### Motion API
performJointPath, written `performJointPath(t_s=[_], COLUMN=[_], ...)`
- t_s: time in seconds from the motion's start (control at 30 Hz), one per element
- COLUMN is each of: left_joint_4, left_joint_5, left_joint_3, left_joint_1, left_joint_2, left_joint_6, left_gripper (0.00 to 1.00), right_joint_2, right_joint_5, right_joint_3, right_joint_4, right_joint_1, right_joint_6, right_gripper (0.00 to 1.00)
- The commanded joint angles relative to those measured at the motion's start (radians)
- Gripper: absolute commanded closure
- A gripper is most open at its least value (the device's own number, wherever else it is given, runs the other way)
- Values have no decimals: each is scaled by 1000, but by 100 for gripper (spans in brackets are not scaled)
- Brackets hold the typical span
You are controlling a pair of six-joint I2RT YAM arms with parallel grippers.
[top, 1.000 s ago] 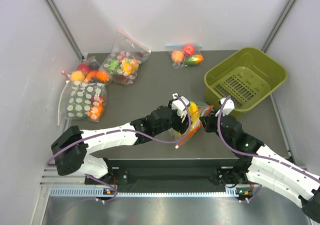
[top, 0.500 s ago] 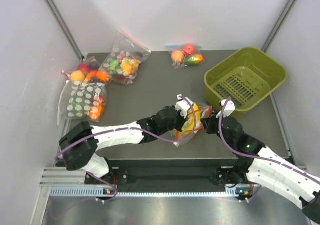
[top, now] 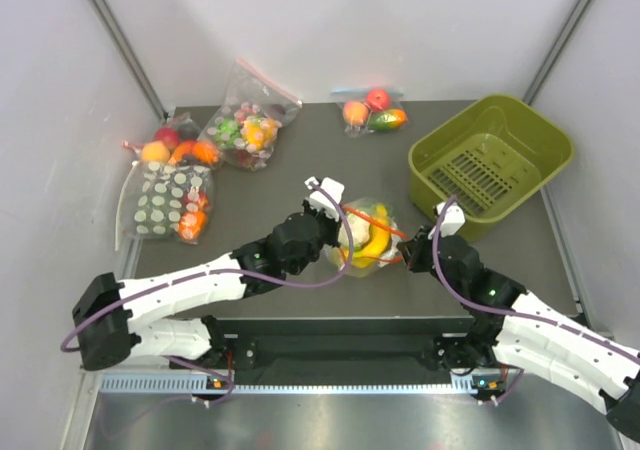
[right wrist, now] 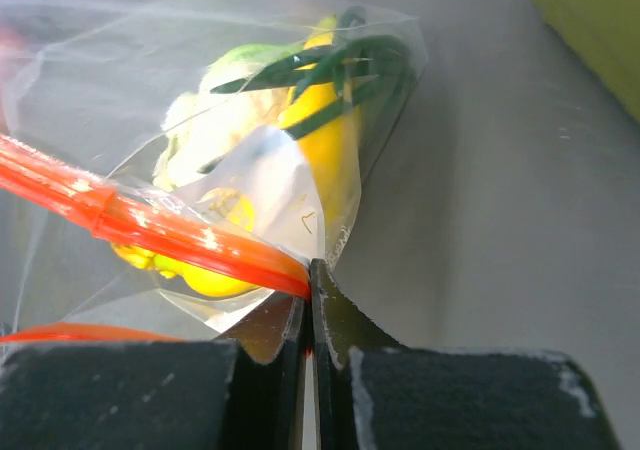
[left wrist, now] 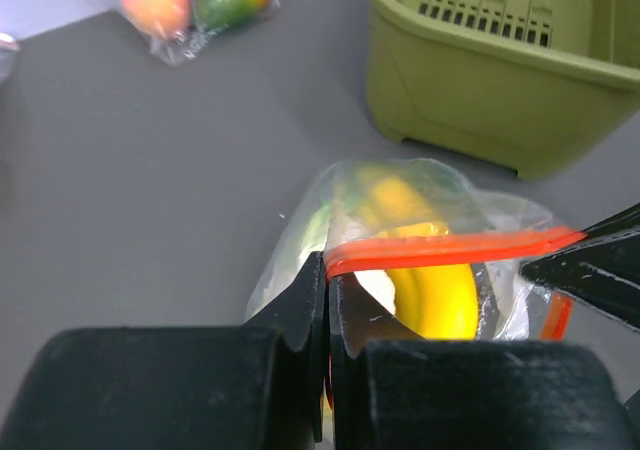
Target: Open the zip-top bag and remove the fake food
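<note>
The zip-top bag [top: 368,238] hangs mid-table between both grippers, its red-orange zip strip [left wrist: 450,247] stretched between them. Through the clear plastic show the fake food's yellow bananas [left wrist: 432,292] and white cauliflower head [right wrist: 215,120]. My left gripper [left wrist: 327,270] is shut on the left end of the strip, and in the top view the left gripper [top: 340,220] sits at the bag's left side. My right gripper [right wrist: 310,275] is shut on the strip's other end, at the bag's right side [top: 408,253]. The bag's mouth gapes a little between the two strip halves.
An olive-green basket [top: 490,160] stands at the right, close behind the bag. A small bag of peach, apple and green-orange piece [top: 373,113] lies at the back. Other filled bags [top: 175,195] lie at the left back.
My left gripper closed on the strip and drew back to the left. The bag swung from edge-on to spread wide between the grippers. The right gripper stayed shut, barely moving.
</note>
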Motion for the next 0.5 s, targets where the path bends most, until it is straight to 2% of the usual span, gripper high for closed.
performJointPath(t_s=[0.0, 0.17, 0.47], left_joint_4=[-39, -83, -194], left_joint_5=[-171, -166, -199], left_joint_3=[-29, -54, -51], left_joint_1=[2, -1, 0], left_joint_2=[-87, -182, -329], left_joint_6=[18, 21, 47], left_gripper=[100, 100, 100], right_joint_2=[38, 118, 386], right_joint_5=[18, 14, -29], right_joint_3=[3, 5, 78], right_joint_4=[16, 82, 298], right_joint_1=[17, 29, 29], right_joint_6=[15, 20, -9], right_gripper=[100, 100, 100])
